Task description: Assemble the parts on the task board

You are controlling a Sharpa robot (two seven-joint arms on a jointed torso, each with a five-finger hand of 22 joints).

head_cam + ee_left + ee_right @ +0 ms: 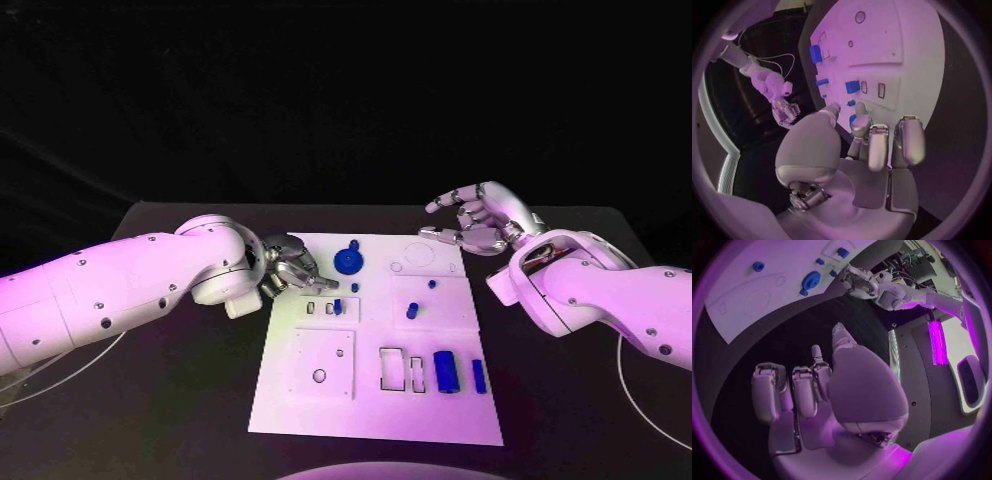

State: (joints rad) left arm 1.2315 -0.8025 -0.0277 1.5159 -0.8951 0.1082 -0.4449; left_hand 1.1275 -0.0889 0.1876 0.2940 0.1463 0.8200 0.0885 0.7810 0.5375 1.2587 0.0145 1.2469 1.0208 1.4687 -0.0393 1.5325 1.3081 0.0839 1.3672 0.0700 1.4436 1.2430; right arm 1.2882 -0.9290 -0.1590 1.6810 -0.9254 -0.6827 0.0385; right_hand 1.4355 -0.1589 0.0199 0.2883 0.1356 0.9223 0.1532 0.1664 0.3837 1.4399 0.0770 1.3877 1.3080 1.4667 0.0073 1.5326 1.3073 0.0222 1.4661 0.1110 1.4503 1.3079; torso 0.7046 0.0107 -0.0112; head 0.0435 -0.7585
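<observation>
From overhead we see our left hand [293,268], fingers curled empty, at the board's [325,400] left edge; our right hand [483,218] hovers spread beyond its far right corner.

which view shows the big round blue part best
The head view: the big round blue part sits fully visible on the task board, just right of the left robot hand. The right wrist view shows it small and distant; the left wrist view shows it partly behind fingers.
</observation>
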